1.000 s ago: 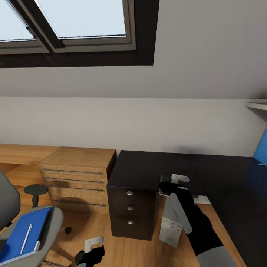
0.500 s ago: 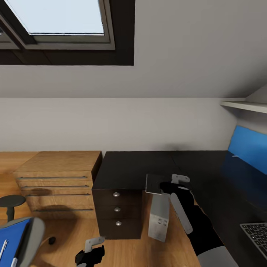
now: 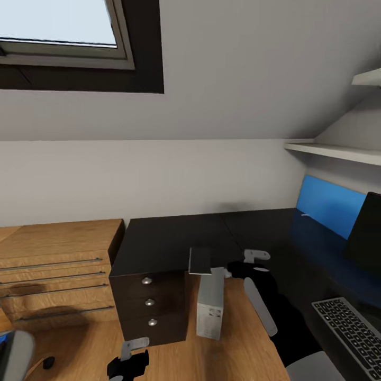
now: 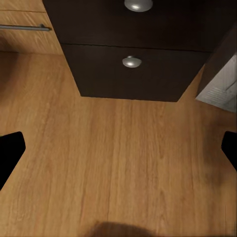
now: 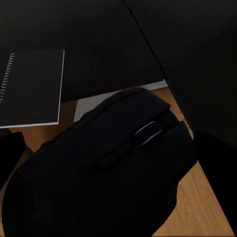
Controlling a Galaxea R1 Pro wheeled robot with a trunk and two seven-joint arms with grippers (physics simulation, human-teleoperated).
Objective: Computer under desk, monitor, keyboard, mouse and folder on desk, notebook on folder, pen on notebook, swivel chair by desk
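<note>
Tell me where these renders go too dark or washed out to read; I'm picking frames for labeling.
Head view: the window is a washed-out pale blue, and the desk top is near-uniform black.
Right wrist view: the mouse is black against the dark desk, its outline clear only over the wood floor; the notebook is dim.
Left wrist view: evenly lit, with a soft shadow on the floor.

We see the counter (image 3: 174, 238) topped in smooth, faintly glossy black, its dark drawer fronts matt with round polished-metal knobs (image 4: 132, 61). The floor (image 4: 113, 158) and the left cabinet (image 3: 53, 259) show warm wood grain, the cabinet with brushed metal bar handles. The computer (image 3: 210, 307) looks like pale grey matt plastic or painted metal. The mouse (image 5: 103, 173) is matt black plastic. The notebook (image 5: 32, 89) has a dull dark cover and wire spiral binding. The keyboard (image 3: 352, 333) is pale grey with dark keys.
</note>
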